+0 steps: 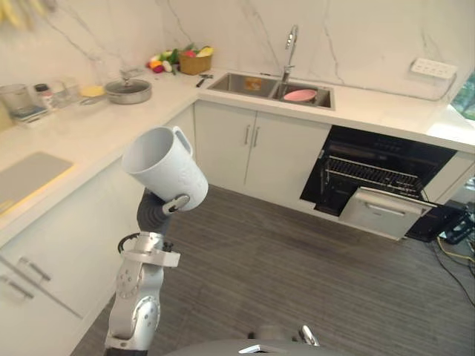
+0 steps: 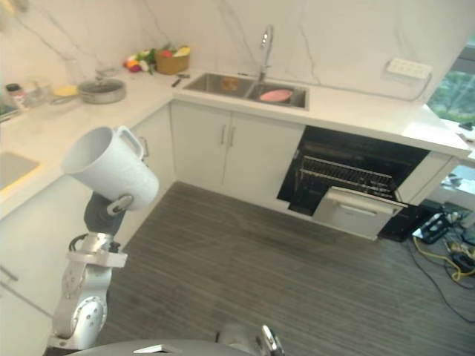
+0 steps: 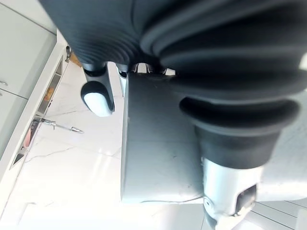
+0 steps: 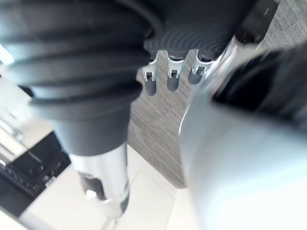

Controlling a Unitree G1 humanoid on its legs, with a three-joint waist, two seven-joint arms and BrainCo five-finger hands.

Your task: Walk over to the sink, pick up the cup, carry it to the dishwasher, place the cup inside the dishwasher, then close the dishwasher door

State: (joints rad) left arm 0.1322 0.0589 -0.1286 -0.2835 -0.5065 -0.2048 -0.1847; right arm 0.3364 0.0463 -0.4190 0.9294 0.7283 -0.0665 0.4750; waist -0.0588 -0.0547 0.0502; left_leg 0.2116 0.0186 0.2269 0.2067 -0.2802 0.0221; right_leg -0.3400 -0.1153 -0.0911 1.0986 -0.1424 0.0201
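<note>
Left hand [image 1: 159, 211] is clamping a tall white cup with a loop handle [image 1: 165, 167] — thumb pressing across the lower wall, the rest of the hand tucked behind it. The cup is riding well to the left of the black built-in dishwasher [image 1: 386, 167], raised above the grey striped floor [image 1: 297, 274]. It is tipping so that its mouth is facing up and away from the dishwasher. Judging this a carrying pose, keeping the cup clear of the white cabinets [image 1: 245, 148] during the walk.

The dishwasher's pale door [image 1: 387, 211] is hanging part-way down, with the wire rack [image 1: 371, 176] showing above it — the opening is ready to take the cup. A stainless steel sink [image 1: 245, 83] holding a pink dish [image 1: 300, 95] is sitting in the counter, up and left of the dishwasher.

Right hand [image 4: 172, 79] is hanging over the floor, fully open.

Judging pickup done and the carry in progress; placing the cup and shutting the door are not yet done.
</note>
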